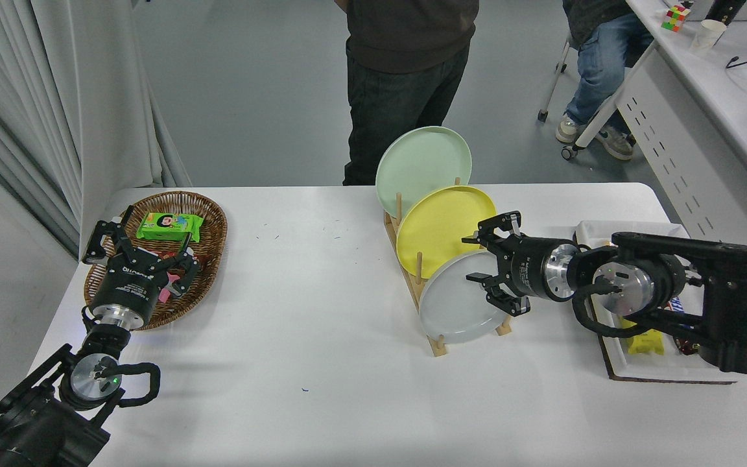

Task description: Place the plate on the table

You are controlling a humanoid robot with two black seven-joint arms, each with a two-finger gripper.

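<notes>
We see three round plates with raised rims standing on edge in a wooden rack (439, 347) of thin upright dowels: a pale green plate (423, 163) farthest back, a yellow plate (441, 224) in the middle, and the smooth light grey plate (458, 299) nearest us, still in its slot. The rack sits on the white desk (321, 363), a matte top with rounded corners.

Our right gripper (491, 261) reaches in from the right, its black fingers spread wide at the grey plate's right rim; one finger overlaps the yellow plate's edge, and we cannot tell whether any finger touches. The lower fingers hide part of the grey rim.

Our left gripper (137, 250) is parked at the lower left over an oval woven wicker basket (208, 224), fingers splayed wide. A green packet (169, 226) lies in the basket; the gripper covers other contents.

At the right, a white tray (626, 228) is mostly hidden behind the arm; a yellow item (646, 342) inside is hard to make out.

Two people are beyond the desk, both cut off by the top edge.
</notes>
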